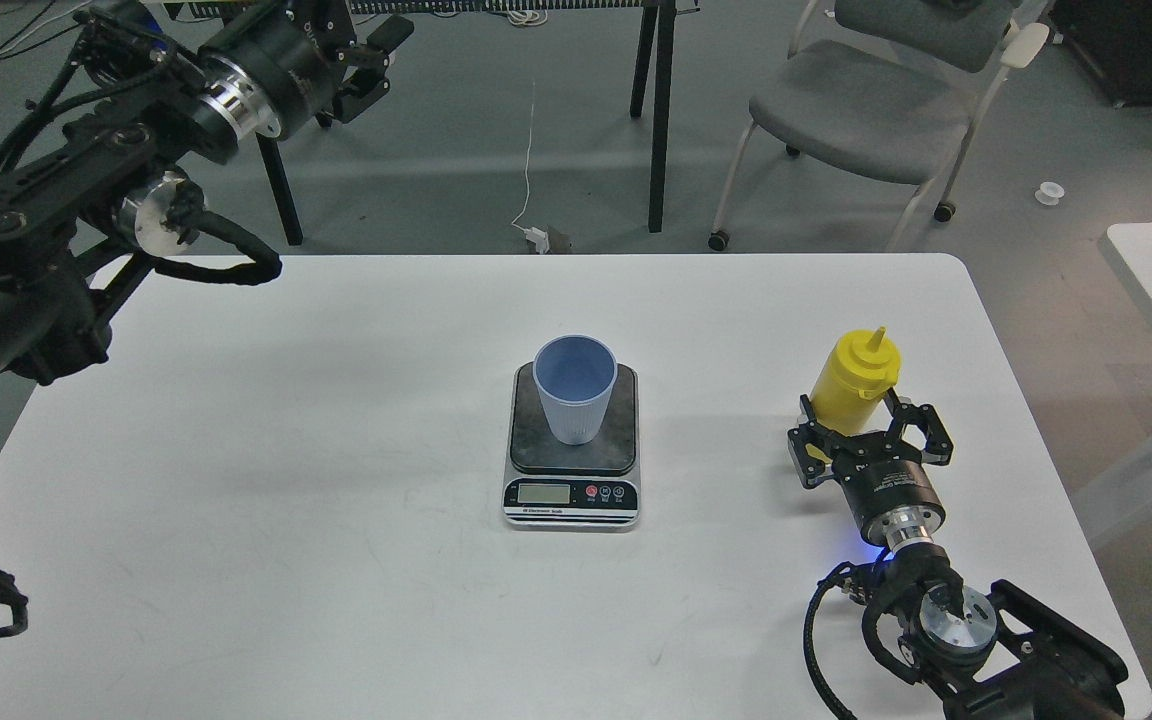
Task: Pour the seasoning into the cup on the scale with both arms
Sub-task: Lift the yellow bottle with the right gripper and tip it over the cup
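Nearest, by the desk's [236, 520] right front corner, the right arm [986, 650] reaches forward, and its right tool [871, 425] stands with fingers apart on either side of the lower body of the seasoning [854, 382], the yellow squeeze bottle that stands upright near the desk's right edge. The fingers bracket the bottle closely, but whether they already press on it cannot be told; the low approach likely leaves the nozzle free and keeps the bottle steady for tipping. Further in, at the middle of the desk, the scale [572, 490] lies flat with its silver front and display toward the front edge, probably so the reading can be watched while pouring. A line of small print runs under the display, too fine to read with certainty, and the display shows no digits that can be made out. The cup [575, 390] stands upright and open on the dark weighing plate, well apart from the bottle, its mouth ready to receive. Farthest, past the desk's left rear corner, the left arm [86, 180] is raised clear of the desk, and its left tool [371, 60] is dark and seen at an angle, so its state cannot be told.
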Robot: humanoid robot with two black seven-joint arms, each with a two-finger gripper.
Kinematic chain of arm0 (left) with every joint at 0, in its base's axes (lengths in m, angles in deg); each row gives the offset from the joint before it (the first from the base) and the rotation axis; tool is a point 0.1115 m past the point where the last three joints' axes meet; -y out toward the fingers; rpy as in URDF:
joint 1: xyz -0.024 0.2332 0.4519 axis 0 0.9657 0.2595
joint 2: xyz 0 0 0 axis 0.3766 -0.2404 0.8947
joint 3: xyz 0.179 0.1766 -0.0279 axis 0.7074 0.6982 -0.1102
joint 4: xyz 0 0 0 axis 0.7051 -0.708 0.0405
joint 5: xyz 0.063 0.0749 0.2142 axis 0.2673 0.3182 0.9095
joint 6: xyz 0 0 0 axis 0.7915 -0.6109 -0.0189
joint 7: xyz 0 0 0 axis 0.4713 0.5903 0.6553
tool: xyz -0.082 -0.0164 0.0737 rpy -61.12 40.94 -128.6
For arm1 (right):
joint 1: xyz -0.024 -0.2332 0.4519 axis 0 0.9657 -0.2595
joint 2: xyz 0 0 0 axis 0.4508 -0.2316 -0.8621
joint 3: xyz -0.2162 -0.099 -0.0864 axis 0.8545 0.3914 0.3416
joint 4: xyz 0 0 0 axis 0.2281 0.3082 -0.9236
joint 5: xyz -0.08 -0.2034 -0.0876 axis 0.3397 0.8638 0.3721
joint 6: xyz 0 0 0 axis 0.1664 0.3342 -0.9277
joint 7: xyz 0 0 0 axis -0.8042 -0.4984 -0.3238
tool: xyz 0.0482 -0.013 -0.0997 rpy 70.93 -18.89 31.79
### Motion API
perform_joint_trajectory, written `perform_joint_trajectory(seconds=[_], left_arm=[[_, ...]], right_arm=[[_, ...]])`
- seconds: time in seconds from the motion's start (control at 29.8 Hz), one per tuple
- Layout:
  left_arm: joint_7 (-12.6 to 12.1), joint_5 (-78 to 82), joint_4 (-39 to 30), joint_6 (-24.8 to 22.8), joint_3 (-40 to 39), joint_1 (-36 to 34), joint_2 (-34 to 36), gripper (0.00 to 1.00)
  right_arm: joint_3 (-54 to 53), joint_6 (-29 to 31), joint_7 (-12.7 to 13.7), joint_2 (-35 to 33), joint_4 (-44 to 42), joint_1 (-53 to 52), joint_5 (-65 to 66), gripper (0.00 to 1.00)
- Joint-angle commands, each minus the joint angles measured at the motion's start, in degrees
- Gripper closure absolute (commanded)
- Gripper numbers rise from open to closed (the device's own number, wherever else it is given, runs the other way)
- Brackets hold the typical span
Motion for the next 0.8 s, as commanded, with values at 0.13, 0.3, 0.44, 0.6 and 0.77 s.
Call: perform_joint_trajectory(seconds=[0.13,0.3,0.44,0.6,0.77], left_arm=[[0.0,0.2,0.0,0.1,-0.1,-0.1,-0.2,0.01],[0.1,0.1,0.0,0.1,-0.3,-0.1,0.0,0.01],[0.1,-0.2,-0.1,-0.2,-0.7,-0.1,0.2,0.01],[-0.1,-0.9,0.0,-0.6,-4.8,1.0,0.3,0.01],[0.2,-9.6,0.1,-0.6,-11.0,4.0,-0.6,0.01]], right_arm=[[0.4,0.0,-0.4,0.0,0.1,-3.8,0.1,0.53],[0.3,0.0,-0.4,-3.5,1.7,-8.7,4.4,0.54],[0.3,0.0,-0.5,-7.5,5.7,-13.8,15.8,0.54],[0.7,-3.0,-0.4,-8.7,10.9,-20.5,36.8,0.55],[3.4,-11.8,-0.1,-8.1,13.1,-25.2,58.1,0.56]])
